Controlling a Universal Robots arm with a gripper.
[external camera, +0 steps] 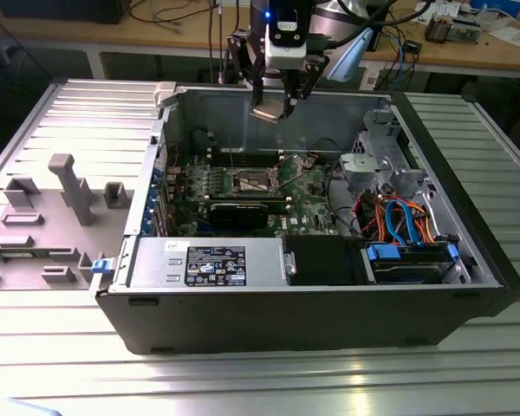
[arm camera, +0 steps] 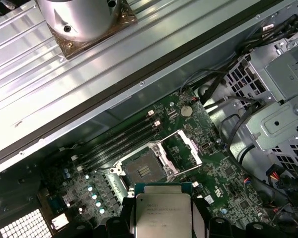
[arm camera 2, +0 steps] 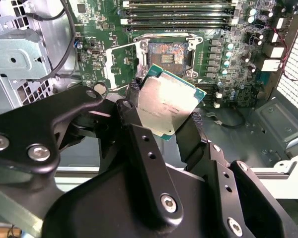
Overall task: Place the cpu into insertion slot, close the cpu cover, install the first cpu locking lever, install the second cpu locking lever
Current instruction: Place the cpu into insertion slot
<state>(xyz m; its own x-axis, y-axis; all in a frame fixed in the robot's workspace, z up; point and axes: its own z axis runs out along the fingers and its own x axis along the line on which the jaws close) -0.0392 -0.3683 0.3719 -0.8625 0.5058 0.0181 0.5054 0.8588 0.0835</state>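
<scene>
I hold the cpu (arm camera 2: pixel 170 106), a small flat square chip with a dull silver-grey metal top and a green edge, by two opposite sides between my black gripper (external camera: pixel 273 104) fingers, which are narrowed onto it. In the exterior view I hang above the open dark computer case (external camera: pixel 329 303), near its far wall and well clear of the green circuit board (external camera: pixel 316 186) below.

The insertion slot (arm camera 2: pixel 168 52), a small square socket with a dark pin field and a silver rim, lies bare and unfilled. The cpu cover (arm camera 2: pixel 120 60), a thin square silver frame with a cut-out middle, is swung open just beside it. The long narrow memory slots (arm camera 2: pixel 179 15) run along the socket's other side.

My worries from here:

- **Bent pins:** in the second wrist view the chip looks turned at an angle to the socket's edges. Lowered skewed or tilted, one corner would land first and I judge it could bend pins.
- **Slipping chip:** my grip is on thin edges alone, so a jolt could let the chip slide or drop onto the pin field.
- **Catching the cover:** the raised frame stands close to my way down, and a finger or a chip corner catching it could knock the chip askew.
- **Orientation:** I cannot tell from here whether the chip's notches match the socket's keys.
</scene>
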